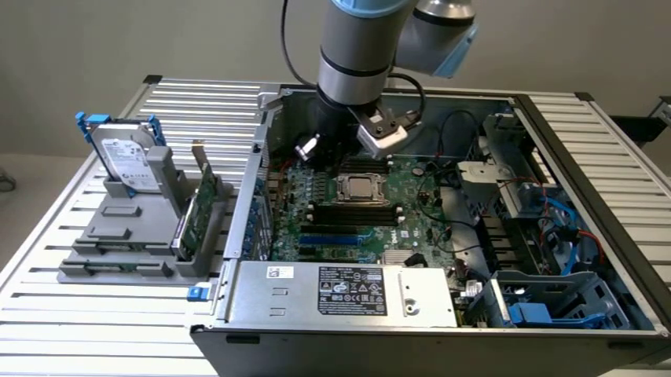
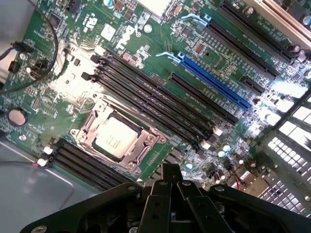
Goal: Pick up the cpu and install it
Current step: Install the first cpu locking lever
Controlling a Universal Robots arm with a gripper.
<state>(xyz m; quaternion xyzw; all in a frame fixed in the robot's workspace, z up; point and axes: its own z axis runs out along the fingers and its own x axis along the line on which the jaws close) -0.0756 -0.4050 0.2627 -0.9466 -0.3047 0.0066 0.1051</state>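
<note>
The cpu (image 2: 114, 141) lies flat inside the socket (image 2: 92, 127) on the motherboard (image 2: 58, 24), framed by the metal bracket so it seats squarely, while the gripper (image 2: 167, 187) hangs near above it, clenched and carrying nothing.

Silver cpu (image 2: 116, 139), green mobo (image 2: 160, 29)

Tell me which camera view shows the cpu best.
The wrist view: the cpu lies flat inside the metal-framed socket, close and unobstructed, its silver top plain. The exterior view shows the same chip smaller, in the middle of the motherboard, just below the arm.
</note>
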